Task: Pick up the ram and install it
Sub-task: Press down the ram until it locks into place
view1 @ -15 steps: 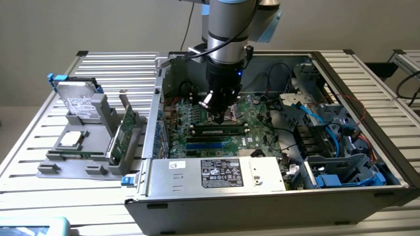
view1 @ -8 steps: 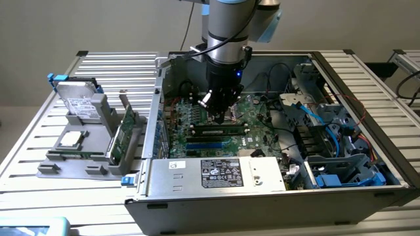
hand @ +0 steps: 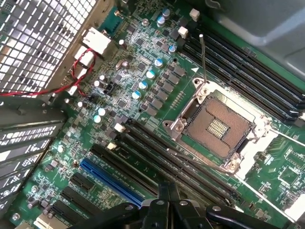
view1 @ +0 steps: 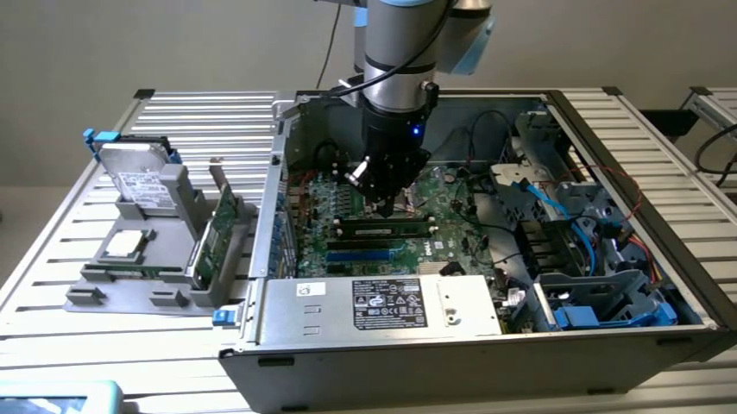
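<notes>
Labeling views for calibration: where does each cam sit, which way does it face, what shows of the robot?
Exterior view: off the arm, raised, looking down into the open PC case on a slatted table; arm and gripper over the motherboard.
Wrist view: on the wrist, facing the motherboard and empty CPU socket; shut gripper shows.
Shared: motherboard, gripper.

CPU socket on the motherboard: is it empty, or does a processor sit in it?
Empty. The CPU socket shows its bare contact field in the wrist view; no processor or cooler covers it.

The arm (view1: 398, 52) was held near vertical, wrist pointed straight down; the gripper (view1: 381, 200) was seen with fingers (hand: 167, 193) pressed together, nothing held.
</notes>
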Action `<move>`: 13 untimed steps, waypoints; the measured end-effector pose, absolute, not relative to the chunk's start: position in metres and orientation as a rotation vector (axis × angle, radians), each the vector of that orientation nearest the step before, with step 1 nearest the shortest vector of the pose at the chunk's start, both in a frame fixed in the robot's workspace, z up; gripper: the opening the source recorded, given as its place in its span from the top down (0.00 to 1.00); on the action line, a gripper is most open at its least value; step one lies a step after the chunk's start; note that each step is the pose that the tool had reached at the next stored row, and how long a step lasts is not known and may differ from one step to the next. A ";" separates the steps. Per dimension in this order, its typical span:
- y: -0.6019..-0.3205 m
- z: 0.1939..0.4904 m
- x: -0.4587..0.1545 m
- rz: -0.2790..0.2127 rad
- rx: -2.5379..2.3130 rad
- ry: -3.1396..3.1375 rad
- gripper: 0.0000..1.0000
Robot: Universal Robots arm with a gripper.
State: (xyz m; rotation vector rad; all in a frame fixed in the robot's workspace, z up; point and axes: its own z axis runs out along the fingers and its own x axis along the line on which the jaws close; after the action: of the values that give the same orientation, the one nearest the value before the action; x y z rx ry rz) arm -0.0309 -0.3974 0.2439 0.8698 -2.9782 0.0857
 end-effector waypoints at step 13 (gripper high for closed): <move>-0.397 0.244 -0.031 0.090 0.644 -3.051 0.89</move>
State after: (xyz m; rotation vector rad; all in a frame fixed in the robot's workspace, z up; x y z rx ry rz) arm -0.0309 -0.3974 0.2439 0.6438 -3.0511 0.0896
